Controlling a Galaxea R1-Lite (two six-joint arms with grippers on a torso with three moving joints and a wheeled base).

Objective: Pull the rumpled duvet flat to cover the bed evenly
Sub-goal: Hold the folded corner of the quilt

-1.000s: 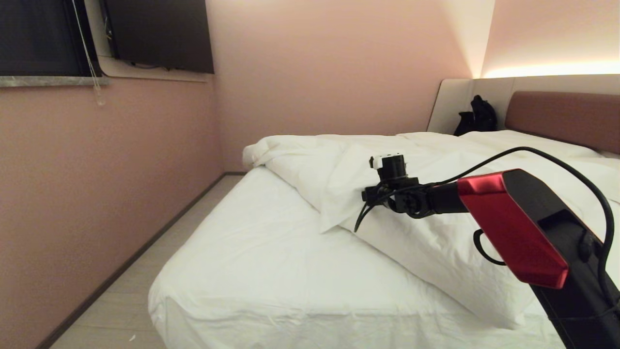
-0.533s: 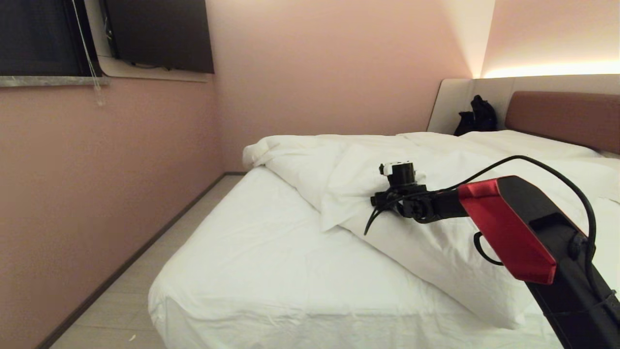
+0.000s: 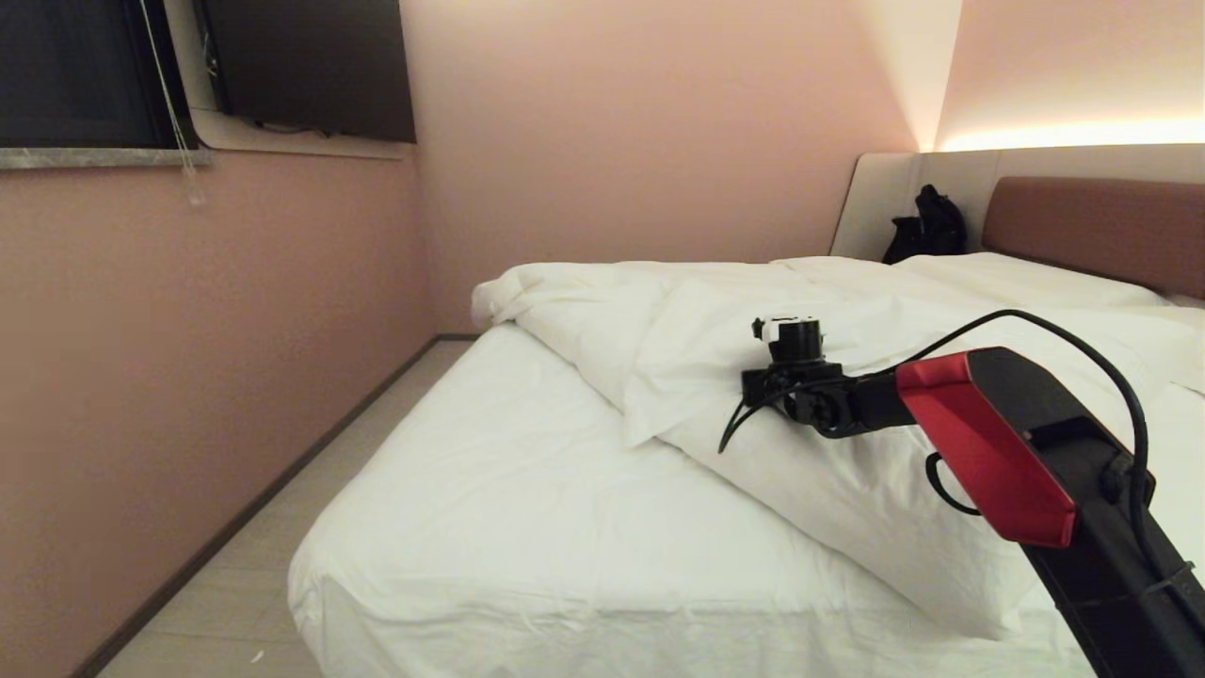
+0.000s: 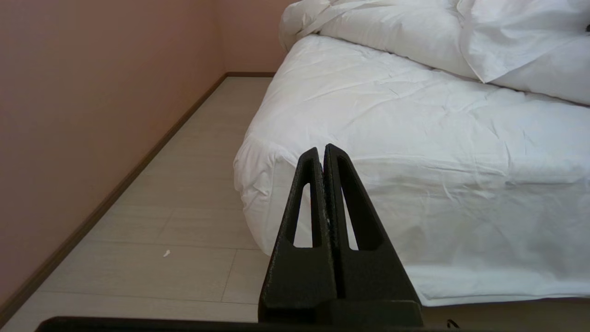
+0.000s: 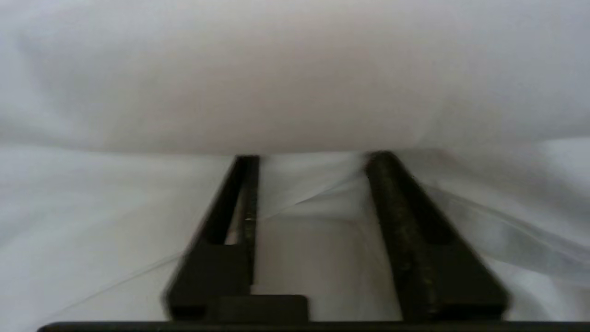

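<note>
Gripper (right) against duvet

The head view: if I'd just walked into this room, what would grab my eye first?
Probably the red-and-black right arm reaching in from the right, its right gripper pressed into the puffy white duvet with fabric between its fingers. That duvet lies bunched diagonally across the bed, leaving the near corner's sheet bare. A dark bag sits by the headboard, far back on the right.
</note>
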